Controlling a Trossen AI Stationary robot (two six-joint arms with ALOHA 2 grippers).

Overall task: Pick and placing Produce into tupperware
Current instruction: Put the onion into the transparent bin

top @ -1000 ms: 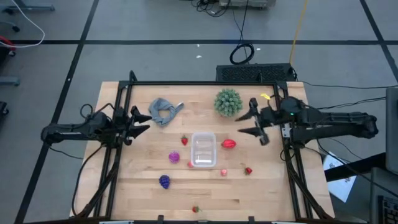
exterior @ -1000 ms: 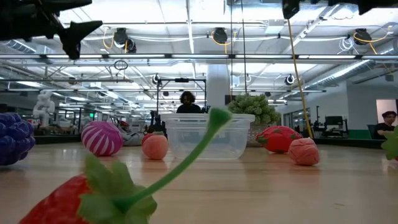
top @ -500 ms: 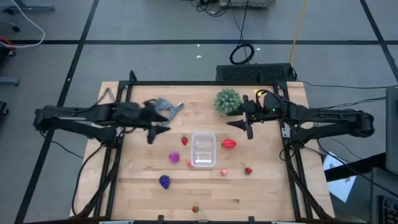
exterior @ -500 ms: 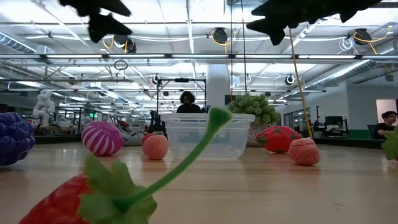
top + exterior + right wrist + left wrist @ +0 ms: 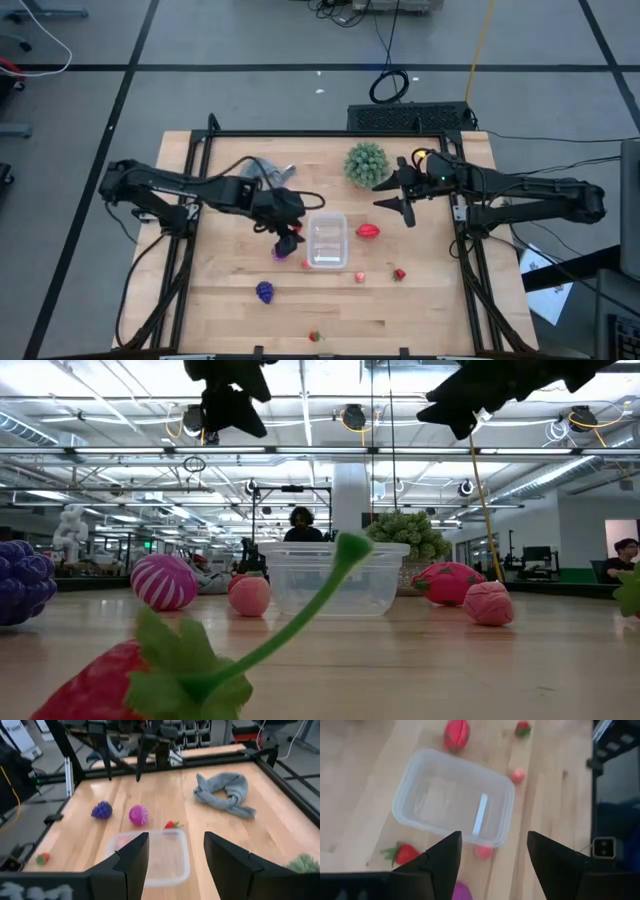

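Since the earlier frame, the left gripper (image 5: 287, 236) has swung from the table's nine o'clock edge toward the middle, and now hovers above the round magenta toy fruit (image 5: 280, 252), fingers (image 5: 445, 860) parted and empty. At three o'clock of it sits the small clear plastic rectangular container (image 5: 326, 240), empty. The right gripper (image 5: 399, 199) has shifted only slightly, hanging at two o'clock of the container with jaws apart, nothing held, above the red toy fruit (image 5: 368, 231). A dark purple grape cluster (image 5: 264, 291) lies toward seven o'clock.
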